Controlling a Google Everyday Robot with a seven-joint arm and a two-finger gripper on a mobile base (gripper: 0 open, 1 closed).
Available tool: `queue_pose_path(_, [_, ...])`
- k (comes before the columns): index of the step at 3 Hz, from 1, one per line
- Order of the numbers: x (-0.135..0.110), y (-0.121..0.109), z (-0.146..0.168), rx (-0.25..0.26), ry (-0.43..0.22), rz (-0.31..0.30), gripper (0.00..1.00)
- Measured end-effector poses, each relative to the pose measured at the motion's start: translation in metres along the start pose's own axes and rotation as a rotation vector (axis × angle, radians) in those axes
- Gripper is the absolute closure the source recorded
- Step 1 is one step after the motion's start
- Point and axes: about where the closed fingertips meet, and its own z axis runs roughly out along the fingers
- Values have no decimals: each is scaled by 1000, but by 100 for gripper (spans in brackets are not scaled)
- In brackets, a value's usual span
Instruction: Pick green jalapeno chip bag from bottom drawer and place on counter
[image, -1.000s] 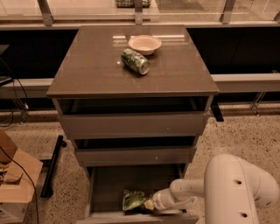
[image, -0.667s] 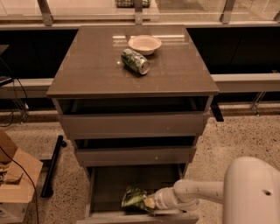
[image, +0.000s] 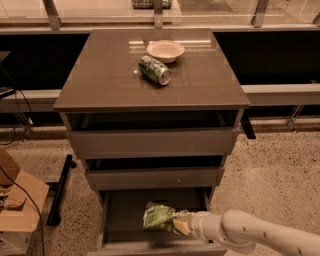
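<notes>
Gripper (image: 182, 224) above bottom drawer (image: 125, 210), jaws clamped over one end (hidden) of green jalapeno chip bag (image: 158, 216), arm (image: 260, 235) cropped

The counter (image: 100, 85) is found smooth and glossy, with reflections recorded near the pale, smooth-glazed bowl (image: 165, 50) and the shiny metal can (image: 154, 70). The bottom drawer (image: 125, 210) is noted as matt grey-brown. The green jalapeno chip bag (image: 159, 217) is seen as crinkled foil. The gripper (image: 182, 225), above that drawer and closed on the bag's right end, is joined to a smooth white-shelled arm (image: 260, 232). The floor (image: 270, 170) is speckled stone.
</notes>
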Motion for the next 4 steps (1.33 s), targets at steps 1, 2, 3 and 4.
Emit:
queue_pose_path(1, [-32, 27, -72, 18, -71, -52, 100])
queue_pose_path(2, [-64, 63, -139, 34, -124, -161, 100])
queue_pose_path(3, [-104, 96, -198, 64, -169, -305, 100])
queue_pose_path(4, [-157, 131, -246, 107, -209, -515, 100])
